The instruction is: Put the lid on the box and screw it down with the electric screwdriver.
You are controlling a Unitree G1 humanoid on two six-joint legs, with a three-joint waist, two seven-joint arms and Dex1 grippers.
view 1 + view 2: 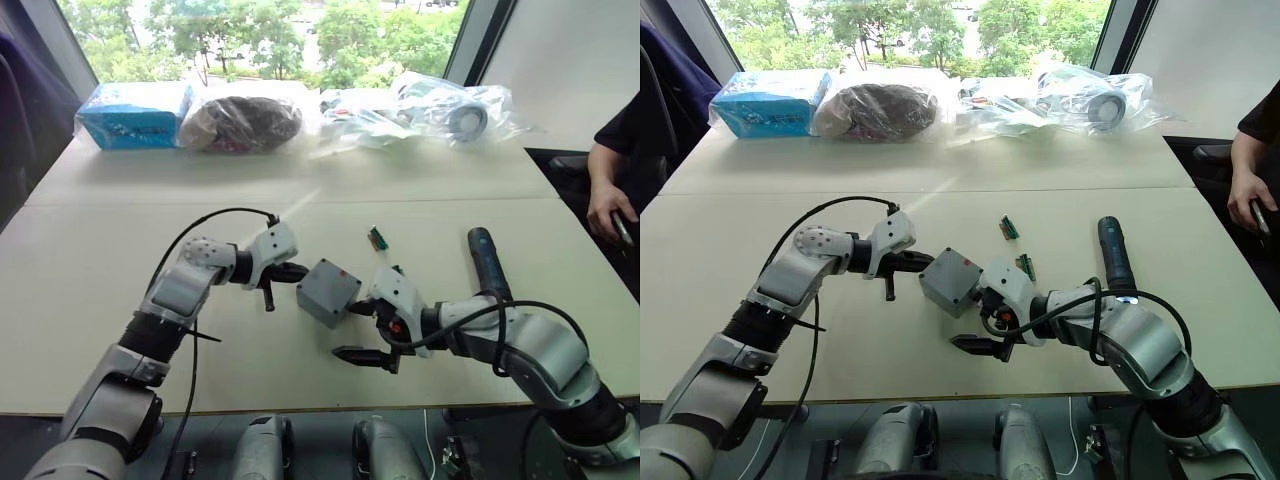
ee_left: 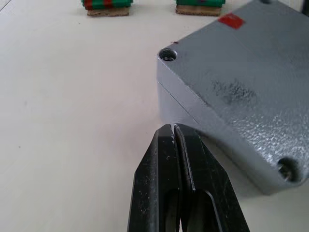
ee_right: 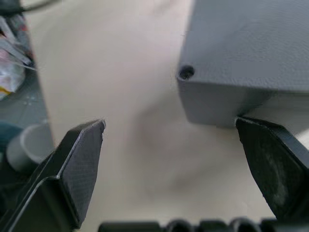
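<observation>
The grey box [image 1: 322, 298] sits near the middle of the table with the lid [image 2: 241, 63] resting on it, red mark up; a seam runs between the two. My left gripper [image 1: 300, 272] is shut with nothing in it, its tip against the box's left side. On the other side of the box my right gripper [image 1: 358, 330] is open wide, and one finger [image 3: 270, 164] is close to a box corner. The electric screwdriver [image 1: 490, 265] lies on the table behind my right forearm, held by neither gripper.
Two small green parts [image 1: 1009, 228] [image 1: 1025, 266] lie just beyond the box. A blue pack [image 1: 135, 112] and plastic bags [image 1: 450, 108] line the far edge of the table. A person's arm [image 1: 610, 190] is at the right edge.
</observation>
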